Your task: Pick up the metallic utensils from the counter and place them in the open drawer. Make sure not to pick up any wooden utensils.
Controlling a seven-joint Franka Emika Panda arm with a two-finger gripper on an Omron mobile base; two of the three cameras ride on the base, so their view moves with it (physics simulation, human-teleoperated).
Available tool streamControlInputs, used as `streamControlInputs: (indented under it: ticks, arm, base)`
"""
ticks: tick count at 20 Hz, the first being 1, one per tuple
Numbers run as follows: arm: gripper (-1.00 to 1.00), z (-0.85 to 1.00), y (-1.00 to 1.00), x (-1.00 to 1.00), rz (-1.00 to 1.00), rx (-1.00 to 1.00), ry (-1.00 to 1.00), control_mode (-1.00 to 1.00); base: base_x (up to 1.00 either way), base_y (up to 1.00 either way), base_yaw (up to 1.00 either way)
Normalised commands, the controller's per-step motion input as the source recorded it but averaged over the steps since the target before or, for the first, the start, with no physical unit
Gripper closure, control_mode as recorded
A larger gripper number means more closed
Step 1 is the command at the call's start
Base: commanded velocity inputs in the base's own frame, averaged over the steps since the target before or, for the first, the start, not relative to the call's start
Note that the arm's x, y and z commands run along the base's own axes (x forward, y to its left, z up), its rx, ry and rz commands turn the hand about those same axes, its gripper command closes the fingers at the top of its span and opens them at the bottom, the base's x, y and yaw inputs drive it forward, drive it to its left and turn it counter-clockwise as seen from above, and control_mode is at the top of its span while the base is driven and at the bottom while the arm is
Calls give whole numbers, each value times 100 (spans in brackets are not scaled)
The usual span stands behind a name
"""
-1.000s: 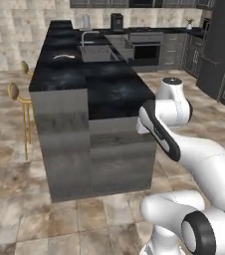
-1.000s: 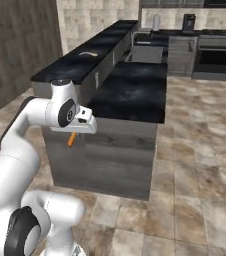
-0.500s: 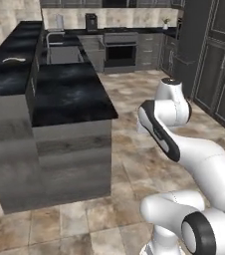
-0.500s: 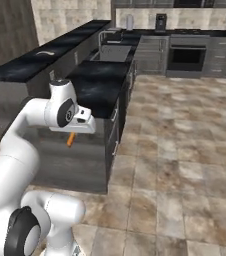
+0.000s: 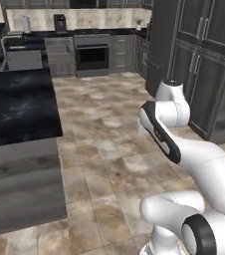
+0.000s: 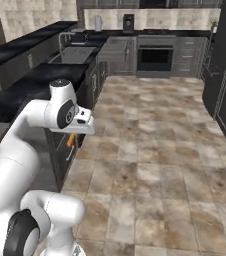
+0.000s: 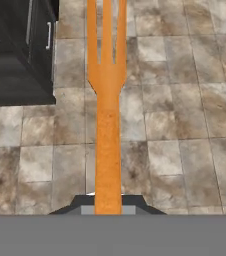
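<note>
Gripper (image 7: 108, 202) clamps orange fork (image 7: 106, 95) — prongs clear from hand view.

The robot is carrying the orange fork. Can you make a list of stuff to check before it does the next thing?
1. Orange fork in the tool: ok, the handle sits between the tips.
2. Fork pointing straight out from the tool: ok.
3. Right kind picked, not the wooden one: ok, it is bright orange.
4. Fork over the open drawer: not ok, tiled floor lies under it.
5. Counter near the arm: ok, to its left.
6. Silver utensil's place: on the raised counter.
</note>
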Motion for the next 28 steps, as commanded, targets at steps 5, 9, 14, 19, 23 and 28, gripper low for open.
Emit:
streamControlInputs:
  ticks: [5,9,14,19,23,28]
  arm:
    - [100,0,0,0,0,0,0,100]
    - [100,0,0,0,0,0,0,100]
    - [100,0,0,0,0,0,0,100]
    - [100,0,0,0,0,0,0,100]
    - [100,0,0,0,0,0,0,100]
    - [100,0,0,0,0,0,0,100]
  base:
    - [100,-29,7]
    - [100,-48,3]
    - [100,-74,6]
    - [100,-78,0]
    - [100,-58,-2]
    - [100,-3,0]
